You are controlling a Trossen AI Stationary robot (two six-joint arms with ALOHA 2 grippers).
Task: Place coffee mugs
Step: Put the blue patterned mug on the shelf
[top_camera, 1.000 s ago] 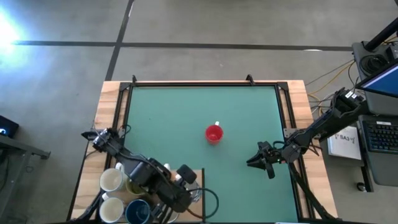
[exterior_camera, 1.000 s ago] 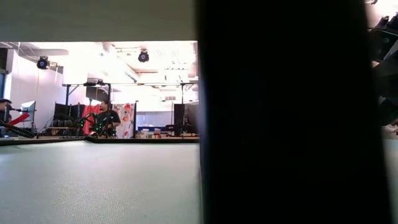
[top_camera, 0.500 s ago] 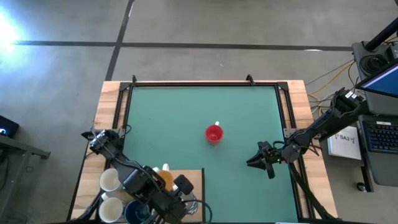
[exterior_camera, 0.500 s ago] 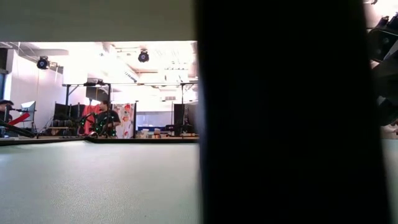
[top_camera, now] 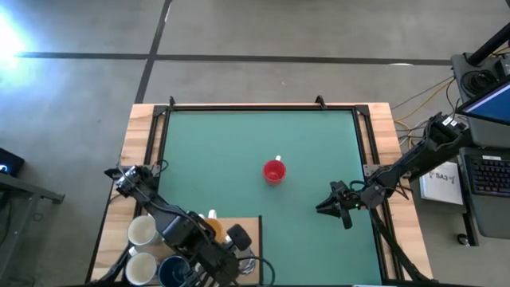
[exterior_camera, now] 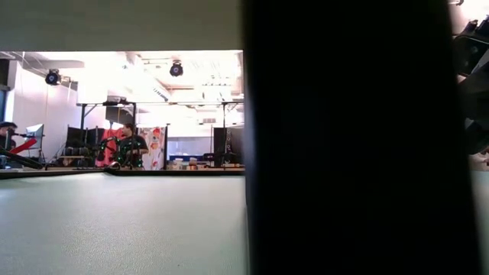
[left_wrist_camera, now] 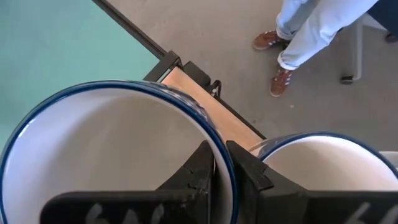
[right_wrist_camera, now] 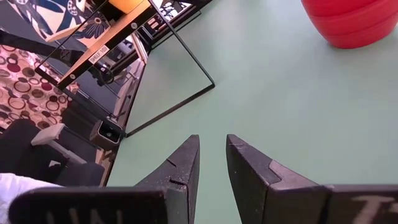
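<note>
A red mug (top_camera: 273,171) stands alone on the green table (top_camera: 239,143). At the near left corner, two white mugs (top_camera: 142,231), an orange mug (top_camera: 209,229) and a blue mug (top_camera: 175,273) crowd on a wooden board (top_camera: 245,227). My left gripper (left_wrist_camera: 222,167) is over that cluster. It is shut on a mug with a white inside and a dark blue rim (left_wrist_camera: 93,149). A second mug (left_wrist_camera: 317,165) sits close beside it. My right gripper (top_camera: 329,204) hangs almost shut near the table's right edge, holding nothing, with the red mug (right_wrist_camera: 354,22) ahead of it. My left gripper pinches the mug's rim (left_wrist_camera: 219,146). One finger (left_wrist_camera: 200,174) is inside the mug and the other (left_wrist_camera: 245,171) is outside its wall. The fingers slant down from above. The mug's mouth faces up; I cannot tell whether its base is lifted.
A black wire frame (right_wrist_camera: 180,68) stands on the table ahead of my right gripper. A person's legs and shoes (left_wrist_camera: 292,43) show on the floor past the table's near corner. A broad dark shape (exterior_camera: 344,153) blocks most of the low view.
My left wrist has rolled a little over the mug cluster, and the arm no longer covers the orange mug. The gripper has stayed shut on the rim.
</note>
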